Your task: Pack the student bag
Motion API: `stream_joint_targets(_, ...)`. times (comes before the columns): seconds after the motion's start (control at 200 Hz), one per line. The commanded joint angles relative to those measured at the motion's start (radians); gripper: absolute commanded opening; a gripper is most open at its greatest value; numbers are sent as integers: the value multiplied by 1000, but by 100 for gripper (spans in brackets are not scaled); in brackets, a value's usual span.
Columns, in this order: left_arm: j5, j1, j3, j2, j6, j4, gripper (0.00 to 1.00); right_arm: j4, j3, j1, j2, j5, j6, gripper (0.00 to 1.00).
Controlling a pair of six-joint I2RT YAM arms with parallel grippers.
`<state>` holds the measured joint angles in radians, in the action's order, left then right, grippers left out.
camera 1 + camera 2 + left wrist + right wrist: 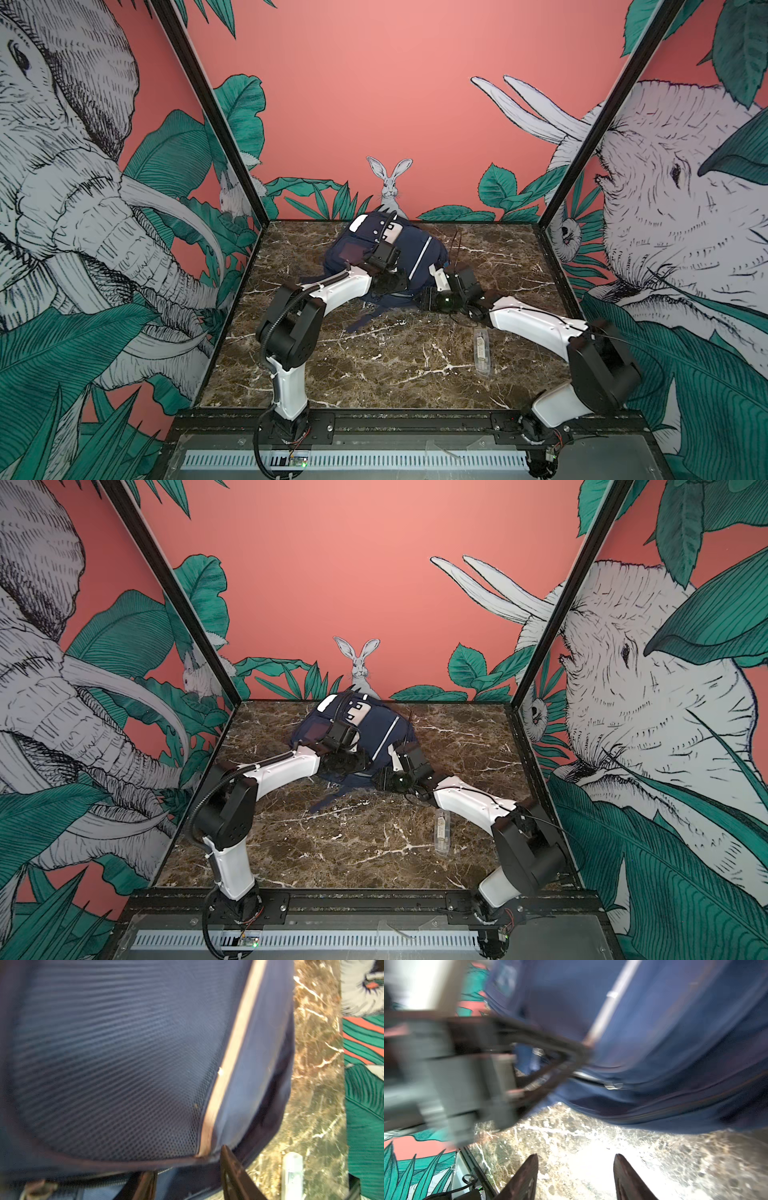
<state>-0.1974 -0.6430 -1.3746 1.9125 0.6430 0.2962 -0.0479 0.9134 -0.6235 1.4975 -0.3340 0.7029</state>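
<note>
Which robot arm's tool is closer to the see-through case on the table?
Right. The right tool is over the table beside the student bag, a bit past the clear case. The left tool is on the bag, farther away.

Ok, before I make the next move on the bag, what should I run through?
1. Student bag lying on the table, front side up: ok.
2. Left gripper placed at the bag's edge by the zipper: ok.
3. Left gripper actually holding fabric: cannot tell; its fingers straddle the edge, but the view is blurred.
4. Right gripper open and empty, over bare table beside the bag: ok.
5. Bag's compartment open enough to take things: cannot tell.
6. Clear case packed: not ok; it lies on the table outside the bag.
</note>
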Motion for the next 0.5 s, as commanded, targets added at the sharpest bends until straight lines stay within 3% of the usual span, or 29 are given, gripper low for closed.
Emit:
stream_joint_targets(0.0, -54, -33, -98, 61, -16, 12, 49, -35, -38, 3, -42, 58, -23, 57)
stream_joint_targets(0.155, -86, -51, -247, 132, -62, 76, 49, -36, -63, 4, -73, 74, -27, 57)
stream_joint_targets(0.27, -36, -79, -274, 87, -131, 135, 51, -45, -68, 4, -82, 79, -39, 57)
stream_joint_targets(0.395, 53, -64, -227, -19, -204, 205, 53, -23, -67, 3, -67, 66, -39, 56)
stream_joint_targets(0.495, 63, 24, -114, -114, -191, 185, 54, -11, -34, -2, -22, 48, -44, 53)
